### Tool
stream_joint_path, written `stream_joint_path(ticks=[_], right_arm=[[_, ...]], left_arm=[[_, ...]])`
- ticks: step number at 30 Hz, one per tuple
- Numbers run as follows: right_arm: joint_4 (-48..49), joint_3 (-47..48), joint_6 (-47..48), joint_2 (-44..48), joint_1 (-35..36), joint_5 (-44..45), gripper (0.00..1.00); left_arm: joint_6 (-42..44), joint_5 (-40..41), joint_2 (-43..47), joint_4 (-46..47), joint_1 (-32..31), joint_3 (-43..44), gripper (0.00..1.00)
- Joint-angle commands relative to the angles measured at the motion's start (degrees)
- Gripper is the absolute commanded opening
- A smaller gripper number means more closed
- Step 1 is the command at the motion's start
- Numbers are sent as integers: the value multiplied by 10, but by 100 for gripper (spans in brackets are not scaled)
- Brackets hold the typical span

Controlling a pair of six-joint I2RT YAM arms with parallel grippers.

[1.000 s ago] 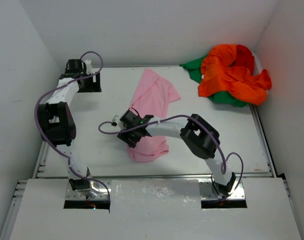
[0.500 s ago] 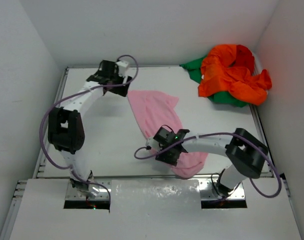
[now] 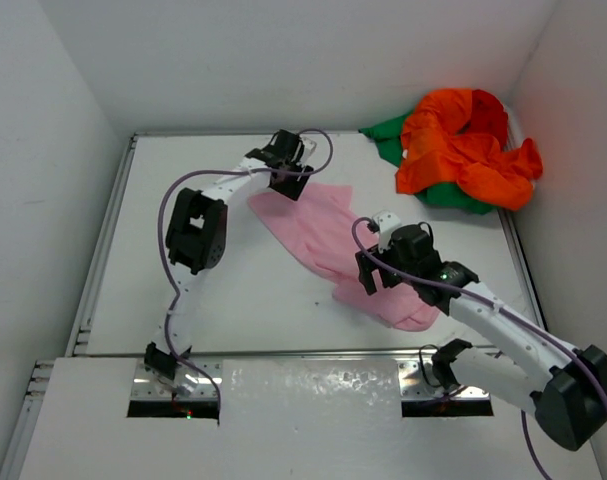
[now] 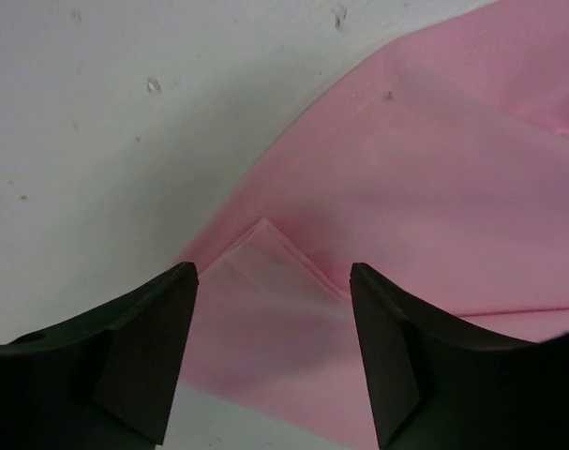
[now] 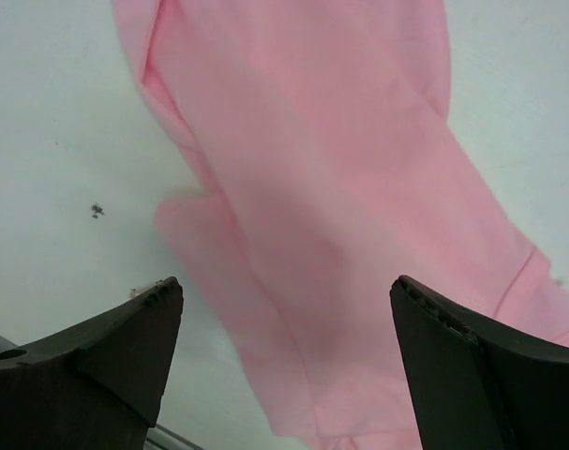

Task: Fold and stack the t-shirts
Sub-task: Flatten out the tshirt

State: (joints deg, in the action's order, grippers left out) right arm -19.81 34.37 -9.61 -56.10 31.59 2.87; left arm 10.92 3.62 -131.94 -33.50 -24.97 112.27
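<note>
The left end effector (image 4: 272, 274) hangs low over the far end of the pink t-shirt (image 3: 328, 235). Its two dark fingers (image 4: 143, 347) are spread apart with nothing pinched between them. In the left wrist view a small folded-over corner of the shirt's edge lies flat in the gap between the fingers, where the cloth meets the bare white counter (image 3: 203, 290). Whether the fingertips touch the cloth cannot be told. The left arm rises from its base at the near left edge, bends over the left half of the counter and ends near the far middle.

The right end effector (image 3: 371, 278) stands opened wide above the near end of the same shirt, gripping nothing. Its wrist view looks down between the two far-apart fingers (image 5: 125, 347) onto the pink cloth. The cloth runs as a band from upper left to lower right, with a fold line along it, and the counter shows on both sides. A small dark speck (image 5: 97, 211) lies on the counter just left of the cloth.

The pink t-shirt lies flattened and partly folded on the counter, stretched diagonally from the far middle toward the near right. Well apart from it, in the far right corner, the other shirts sit in a crumpled heap. The orange t-shirt (image 3: 463, 145) is on top, the green t-shirt (image 3: 386, 135) pokes out beneath, and the red t-shirt (image 3: 491, 108) shows at the back.
</note>
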Motion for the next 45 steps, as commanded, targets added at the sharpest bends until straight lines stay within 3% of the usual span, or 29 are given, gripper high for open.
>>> stream_joint_path(ticks=[1,3,15,16,19,24,26,30,32,35,36,37,40,43,45], right_arm=[[14,-25,-60,-9,-6,-25,86],[5,-37,-65,-17,-7,-26,86],[5,-53,-102,-32,-14,-26,85],[-3,-54,-109,-31,-16,-26,86],[-54,-47,-148,-26,-28,-16,88],[-160,-13,-187,-36,-44,-26,84],[-141,-40,-184,-40,-43,-65,84],[-85,-74,-168,-108,-41,-17,81],[-44,-68,-162,-144,-41,-5,75],[-27,-26,-155,-203,-41,8,36],[-30,-12,-147,-219,-41,31,9],[-39,22,-141,-224,-41,41,0],[-58,83,-93,-242,-42,71,0],[-94,217,-16,-292,-44,99,0],[-140,369,42,-330,-55,110,0]], left_arm=[[-27,73,-5,0,-12,13,62],[-22,98,-22,0,-12,25,54],[-20,74,-23,12,-12,-7,12],[-20,75,-24,11,-12,-9,0],[-20,75,-21,11,-10,-18,0],[-20,55,80,42,-4,-100,0],[-15,47,145,89,-1,-177,0],[-9,45,186,101,1,-235,0],[-12,41,193,96,11,-242,0],[-19,27,207,85,36,-239,0],[-17,24,214,84,45,-239,0],[-13,20,228,84,49,-239,0],[-1,18,249,85,66,-234,0],[2,11,250,69,97,-177,0],[0,10,245,58,124,-98,0]])
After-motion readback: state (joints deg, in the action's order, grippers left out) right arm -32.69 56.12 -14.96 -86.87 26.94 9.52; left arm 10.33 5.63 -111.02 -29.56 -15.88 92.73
